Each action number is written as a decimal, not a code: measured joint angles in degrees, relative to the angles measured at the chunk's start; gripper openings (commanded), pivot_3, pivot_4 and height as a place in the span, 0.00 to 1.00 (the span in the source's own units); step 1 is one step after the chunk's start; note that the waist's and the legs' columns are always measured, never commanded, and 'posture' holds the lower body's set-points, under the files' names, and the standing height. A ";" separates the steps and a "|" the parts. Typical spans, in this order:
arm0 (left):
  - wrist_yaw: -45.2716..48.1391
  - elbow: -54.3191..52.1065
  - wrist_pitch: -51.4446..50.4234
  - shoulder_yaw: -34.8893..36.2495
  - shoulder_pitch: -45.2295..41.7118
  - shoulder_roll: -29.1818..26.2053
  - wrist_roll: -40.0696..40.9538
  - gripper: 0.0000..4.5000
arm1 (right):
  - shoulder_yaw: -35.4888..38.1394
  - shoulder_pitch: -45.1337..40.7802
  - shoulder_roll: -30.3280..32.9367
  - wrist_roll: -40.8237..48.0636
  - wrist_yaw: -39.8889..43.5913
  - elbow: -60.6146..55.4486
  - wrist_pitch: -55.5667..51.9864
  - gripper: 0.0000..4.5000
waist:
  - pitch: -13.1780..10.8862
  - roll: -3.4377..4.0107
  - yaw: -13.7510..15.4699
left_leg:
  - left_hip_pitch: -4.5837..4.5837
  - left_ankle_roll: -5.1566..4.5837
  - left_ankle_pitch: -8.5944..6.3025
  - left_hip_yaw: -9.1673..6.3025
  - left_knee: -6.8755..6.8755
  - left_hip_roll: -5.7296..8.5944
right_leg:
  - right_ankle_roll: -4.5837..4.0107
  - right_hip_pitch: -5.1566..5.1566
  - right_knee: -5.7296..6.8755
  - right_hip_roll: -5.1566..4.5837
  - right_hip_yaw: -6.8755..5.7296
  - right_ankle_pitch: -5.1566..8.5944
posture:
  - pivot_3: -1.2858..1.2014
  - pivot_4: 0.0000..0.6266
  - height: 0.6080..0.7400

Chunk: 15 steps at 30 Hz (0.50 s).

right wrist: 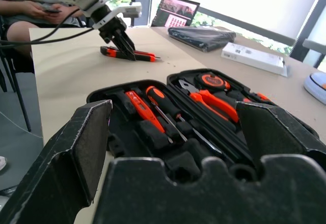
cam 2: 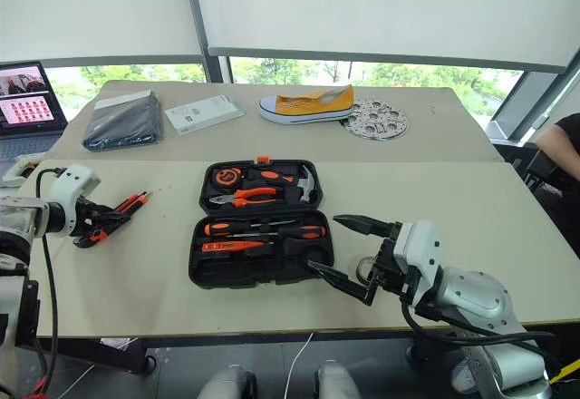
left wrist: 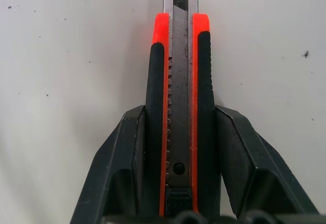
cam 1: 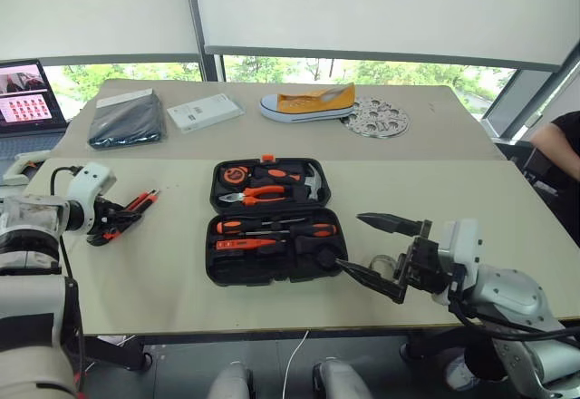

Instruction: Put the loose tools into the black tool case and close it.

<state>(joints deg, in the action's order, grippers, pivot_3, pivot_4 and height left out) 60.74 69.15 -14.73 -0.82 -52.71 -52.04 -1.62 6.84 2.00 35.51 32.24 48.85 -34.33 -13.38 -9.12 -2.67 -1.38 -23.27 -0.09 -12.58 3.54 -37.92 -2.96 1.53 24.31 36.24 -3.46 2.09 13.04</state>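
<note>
Tools already fill the black tool case (cam 1: 272, 222), which lies open in the middle of the near table (cam 1: 163, 281): pliers (cam 1: 254, 196) and a tape measure (cam 1: 235, 175) sit in its far half, screwdrivers (cam 1: 276, 228) in its near half. One loose knife (left wrist: 178, 107), orange and black, lies flat on the table well to the left of the case. The left gripper (cam 1: 122, 218) straddles the knife with a black finger (left wrist: 122, 173) against each side of its handle. The right gripper (cam 1: 370, 249) hangs just beside the case's near right corner with its fingers wide apart and nothing between them. On the far table lie a dark pouch (cam 1: 127, 120), a white box (cam 1: 205, 111), a yellow shoe (cam 1: 308, 103) and a round metal disc (cam 1: 376, 118).
</note>
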 measured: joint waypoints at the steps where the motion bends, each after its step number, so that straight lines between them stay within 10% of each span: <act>1: 1.52 -0.10 0.50 0.57 0.61 -0.40 0.56 0.34 | 0.51 0.36 0.11 0.00 0.25 0.05 0.45 1.00 | 0.00 0.00 0.01 | -0.01 0.00 0.00 0.00 0.00 0.00 | 0.00 0.00 -0.01 0.00 0.00 0.00 | 0.52 0.24 1.00; 5: 11.96 -4.34 2.23 2.27 4.12 -1.26 3.72 0.34 | 3.31 1.91 1.46 0.01 2.24 1.89 1.87 1.00 | -0.02 -0.05 0.62 | -0.11 0.00 0.00 0.03 0.00 0.00 | -0.32 0.03 -0.05 -0.03 -0.02 -0.20 | 0.52 0.24 1.00; 15: 25.07 -68.04 -16.72 -1.85 20.16 2.54 22.22 0.34 | 12.33 7.78 8.28 0.10 11.96 8.50 6.27 1.00 | -0.04 -0.11 2.16 | -0.23 0.01 0.00 -0.01 -0.07 0.11 | -0.17 -0.04 -0.12 -0.01 0.26 -0.12 | 0.52 0.24 1.00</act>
<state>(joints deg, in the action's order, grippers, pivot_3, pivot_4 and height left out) 85.81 1.11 -31.44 -2.67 -32.55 -49.50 20.60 19.17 9.79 43.79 32.34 60.81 -25.84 -7.11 -9.16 -2.78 0.78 -23.50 -0.09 -12.58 3.54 -37.99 -2.84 1.37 24.26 36.11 -3.47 2.35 12.92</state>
